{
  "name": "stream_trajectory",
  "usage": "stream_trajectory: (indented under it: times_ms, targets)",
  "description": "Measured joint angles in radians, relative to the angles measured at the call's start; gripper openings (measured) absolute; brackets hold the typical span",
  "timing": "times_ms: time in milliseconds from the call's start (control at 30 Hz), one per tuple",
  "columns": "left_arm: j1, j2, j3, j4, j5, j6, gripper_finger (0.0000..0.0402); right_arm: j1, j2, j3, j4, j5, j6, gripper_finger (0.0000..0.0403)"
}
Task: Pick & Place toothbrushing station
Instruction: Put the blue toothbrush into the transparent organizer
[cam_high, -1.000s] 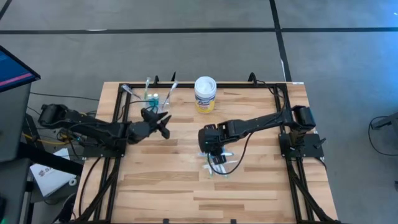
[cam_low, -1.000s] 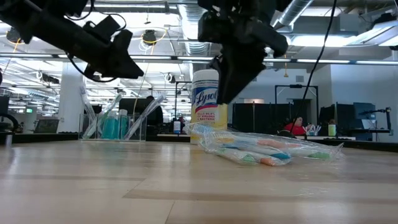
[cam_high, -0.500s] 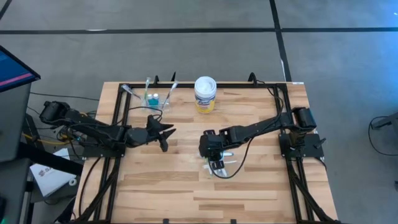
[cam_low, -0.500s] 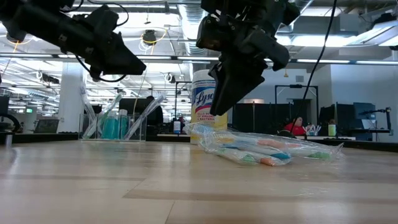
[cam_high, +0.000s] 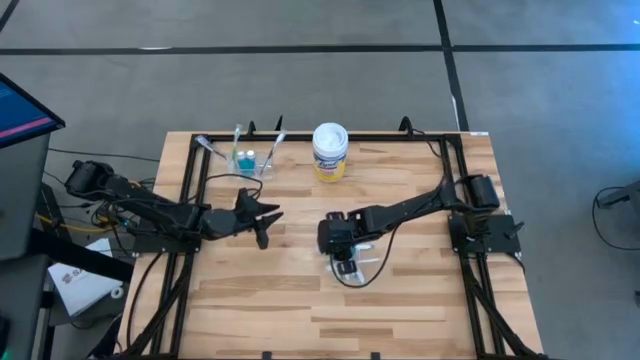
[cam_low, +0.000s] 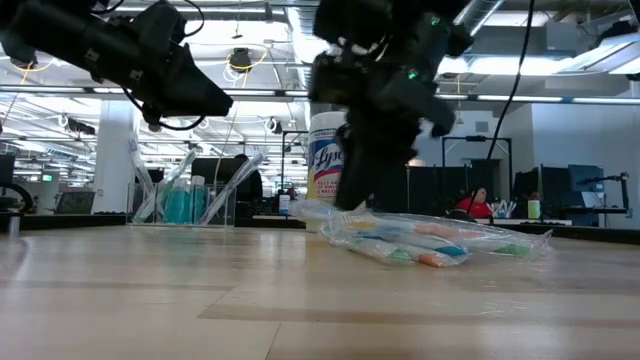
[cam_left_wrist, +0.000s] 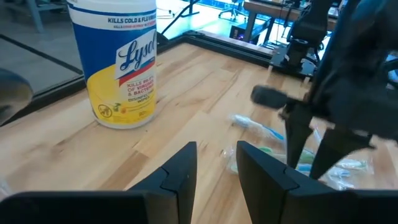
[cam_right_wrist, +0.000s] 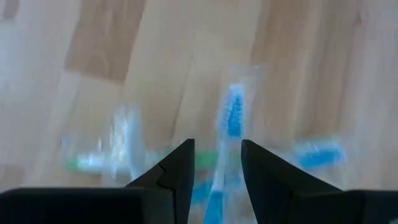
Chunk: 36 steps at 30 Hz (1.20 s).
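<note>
Two grippers are in view; the right gripper (cam_high: 344, 262), fingers apart, hangs directly over the wrapped toothbrushes (cam_low: 430, 243) near the table's (cam_high: 420, 300) middle. One blue brush's (cam_right_wrist: 227, 134) long axis runs between its fingers. The left gripper (cam_high: 268, 213), fingers apart and empty, waits toward the left edge, farther off.

Seen level across the wooden table (cam_low: 150, 300), the right gripper (cam_low: 352, 200) hangs low, its dark fingers pointing down just above the near end of a clear plastic bag of toothbrushes (cam_low: 435, 242) lying flat on the wood. Behind it stands a white tub with a yellow label (cam_low: 328, 170), partly hidden by the arm. Farther left, a clear cup (cam_low: 190, 198) holds slanted toothbrushes and teal tubes. The left gripper (cam_low: 205, 100) hovers high in front of that cup, well clear of it.
</note>
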Motion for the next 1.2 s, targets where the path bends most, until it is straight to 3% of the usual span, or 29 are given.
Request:
stream_trajectory:
  times_ms: [367,767,1000,1200]
  targets:
    - [-0.004,0.000,0.000,0.019,0.000,0.002,0.0106,-0.002,0.029,0.003,-0.015,0.005,0.007,0.0107]
    - [-0.004,0.000,0.000,0.019,-0.001,0.002,0.0106,-0.002,0.027,0.008,-0.027,0.006,-0.009,0.0011]
    - [-0.004,0.000,0.000,0.019,-0.001,0.002,0.0106,-0.002,0.027,0.057,-0.074,0.007,-0.022,0.0021]
    - [-0.004,0.000,0.000,0.018,-0.001,0.002,0.0106,-0.002,0.027,0.123,-0.129,0.007,-0.057,0.0007]
